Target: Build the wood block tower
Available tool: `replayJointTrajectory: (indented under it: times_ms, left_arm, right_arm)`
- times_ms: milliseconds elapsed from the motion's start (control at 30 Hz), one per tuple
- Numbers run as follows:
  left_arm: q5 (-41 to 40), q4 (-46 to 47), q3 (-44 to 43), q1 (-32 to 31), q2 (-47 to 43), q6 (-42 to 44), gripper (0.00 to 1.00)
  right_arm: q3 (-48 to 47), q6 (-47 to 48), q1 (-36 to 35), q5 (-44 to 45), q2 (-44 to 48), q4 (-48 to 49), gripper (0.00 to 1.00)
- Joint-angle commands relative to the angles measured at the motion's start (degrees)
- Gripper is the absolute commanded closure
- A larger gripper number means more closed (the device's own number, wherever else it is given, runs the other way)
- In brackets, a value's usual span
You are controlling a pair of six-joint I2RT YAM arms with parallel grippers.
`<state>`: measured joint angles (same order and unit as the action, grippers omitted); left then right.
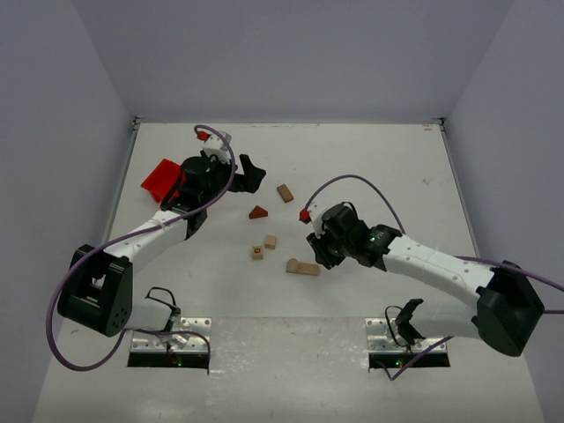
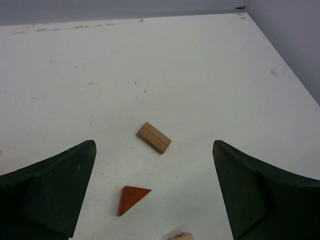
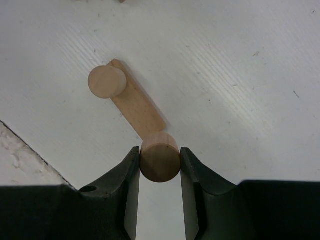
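Wood block tower barely begun near the middle of a white table: pale plank lying flat, one short round peg standing upright on its far end. Right gripper clenched on a second round peg, jaws pressing its two sides, peg upright at the plank's near end, over it or touching it; cannot tell from either view whether already resting on the wood. Appears held there to mirror the first peg, as a pair of level posts for a crosspiece. Left gripper released, jaws spread wide around nothing, raised near loose pieces farther up the table. Off to its right, tan rectangular block lying flat; nearer the arm, dark reddish triangular roof piece lying flat too, close to the block but apart from it. Not lined up over the rectangular block, though the wide opening would leave room on both sides. Between those pieces and the plank, small cube and, just beside it, second cube with a dark mark on its top, both untouched. Red bin off to the left beside the left arm, apart from the blocks and no part of the build. Most of the work ahead, judging by this layout: posts going on, crosspiece, cubes and roof waiting.
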<state>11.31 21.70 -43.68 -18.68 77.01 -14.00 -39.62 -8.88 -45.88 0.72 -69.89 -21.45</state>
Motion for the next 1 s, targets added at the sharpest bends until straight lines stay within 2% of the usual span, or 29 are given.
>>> replayJointTrajectory:
  times_ms: [0, 200, 967]
  left_arm:
    - [-4.34, 0.71, 0.17, 0.74, -0.52, -6.77, 0.0]
    - [-6.1, 1.15, 1.74, 1.96, -1.5, -7.17, 0.0]
    - [-6.61, 1.06, 2.43, 2.68, -1.72, -7.56, 0.0]
  right_arm:
    - [-3.28, 8.78, -3.01, 6.45, -2.79, 3.34, 0.92]
    - [-0.32, 13.78, -5.01, 3.64, -4.37, 10.86, 0.9]
    - [-1.17, 11.53, -5.1, -0.4, -10.07, 5.36, 0.82]
